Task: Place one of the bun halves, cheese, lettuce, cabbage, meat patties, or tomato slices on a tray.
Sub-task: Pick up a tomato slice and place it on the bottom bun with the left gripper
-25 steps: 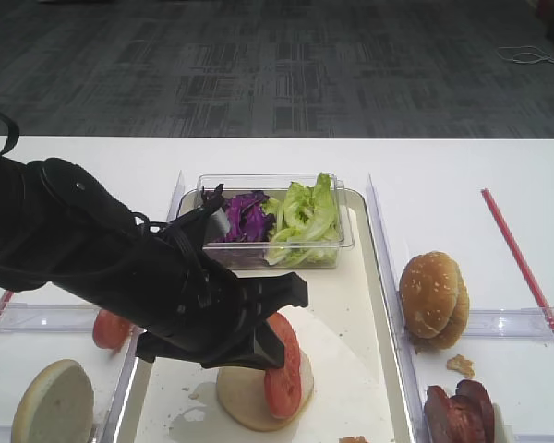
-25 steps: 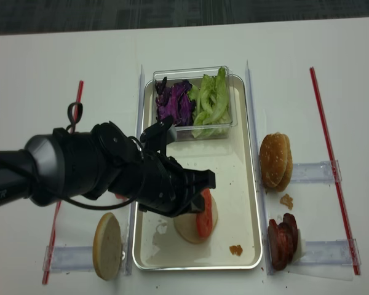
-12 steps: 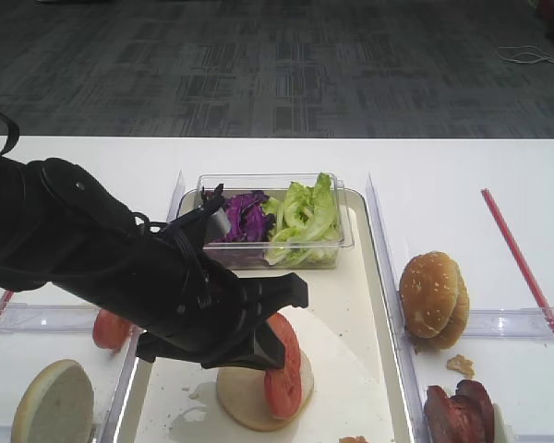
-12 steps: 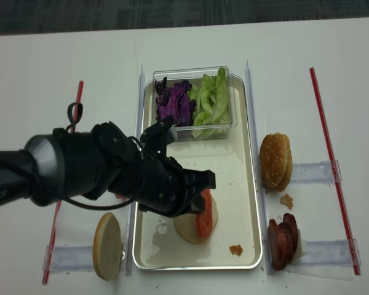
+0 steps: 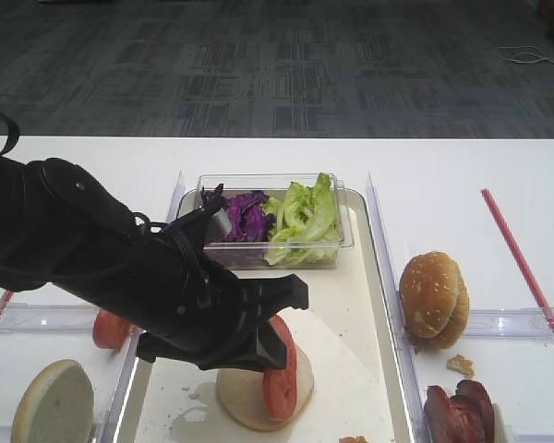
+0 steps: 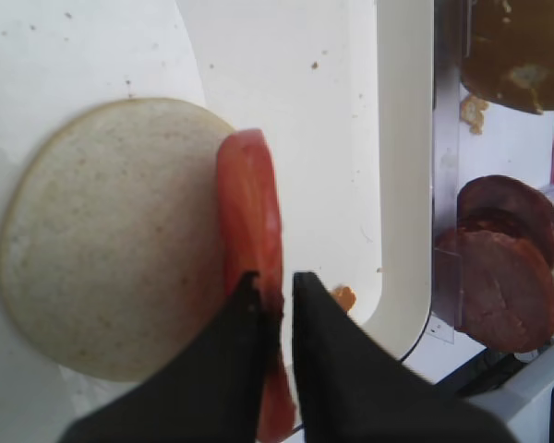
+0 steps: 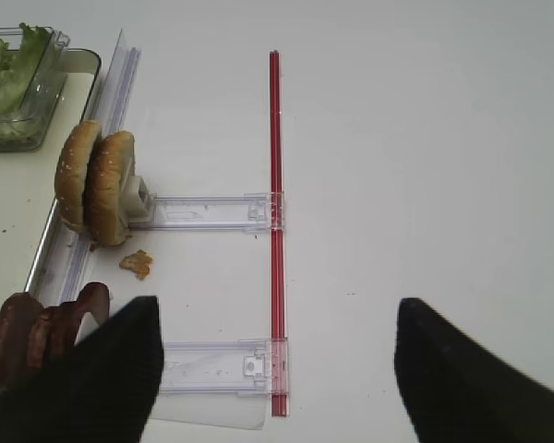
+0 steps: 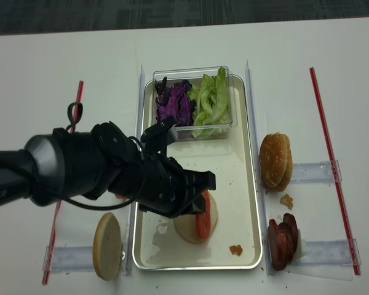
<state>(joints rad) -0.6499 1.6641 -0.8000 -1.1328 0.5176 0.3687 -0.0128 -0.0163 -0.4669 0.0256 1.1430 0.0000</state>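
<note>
Tomato slice (image 6: 250,221) stood on edge on the pale bun half (image 6: 111,235) lying cut face up on the tray (image 6: 404,185). The left gripper (image 6: 275,293) straddled the slice's upper rim, its two dark fingers on either side, with a narrow gap showing; whether they actually pinched it could not be told. In the high view the left arm (image 5: 92,268) reached across the tray's left edge over the bun. A clear tub (image 5: 270,221) at the tray's far end held purple cabbage (image 5: 245,215) and green lettuce (image 5: 305,217). Sesame buns (image 5: 434,300) and meat patties (image 5: 457,411) sat right of the tray. The right gripper (image 7: 268,369) hung with its fingers spread wide over bare table.
</note>
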